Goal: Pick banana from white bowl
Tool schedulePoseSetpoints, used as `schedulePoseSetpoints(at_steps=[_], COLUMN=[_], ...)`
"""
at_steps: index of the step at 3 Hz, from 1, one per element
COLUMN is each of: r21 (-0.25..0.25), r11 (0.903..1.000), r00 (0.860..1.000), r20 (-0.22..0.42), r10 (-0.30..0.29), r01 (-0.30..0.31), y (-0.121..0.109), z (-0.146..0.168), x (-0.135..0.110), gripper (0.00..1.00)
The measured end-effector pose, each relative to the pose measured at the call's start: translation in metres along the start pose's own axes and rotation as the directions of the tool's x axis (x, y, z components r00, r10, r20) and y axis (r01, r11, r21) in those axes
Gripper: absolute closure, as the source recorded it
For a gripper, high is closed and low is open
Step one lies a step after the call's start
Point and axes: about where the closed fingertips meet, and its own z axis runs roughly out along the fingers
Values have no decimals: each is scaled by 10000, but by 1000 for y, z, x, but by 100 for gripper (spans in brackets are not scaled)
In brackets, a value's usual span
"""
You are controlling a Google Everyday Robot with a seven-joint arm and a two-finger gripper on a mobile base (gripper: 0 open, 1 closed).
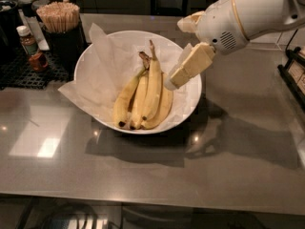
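Note:
A bunch of four yellow bananas [145, 99] lies in the white bowl [190, 106], which is lined with crinkled white paper and stands on the grey counter. My gripper [178, 52] hangs over the bowl's right rim, coming in from the upper right on a white arm. Its cream fingers are spread apart and hold nothing. The lower finger [191, 65] slants down to the left, with its tip just right of the bananas, close to the rightmost one. The upper finger [189, 23] is above the bowl's far right edge.
A black cup of wooden sticks [59, 18] and small sauce bottles [29, 46] stand on a black mat at the back left. A dark rack [293, 70] sits at the right edge. The grey counter [143, 175] stretches in front of the bowl.

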Motion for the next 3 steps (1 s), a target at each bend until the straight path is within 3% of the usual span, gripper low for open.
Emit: schedulePoseSetpoints(at_steps=[2,3], r21=[-11,198], r11=[9994,9959], r00=[9993,9888], r20=[-140,-1187], r10=[348,904], r01=[-348,-887], y=[-1,-6], z=[7,19], x=[-1,2], gripper=[0,0])
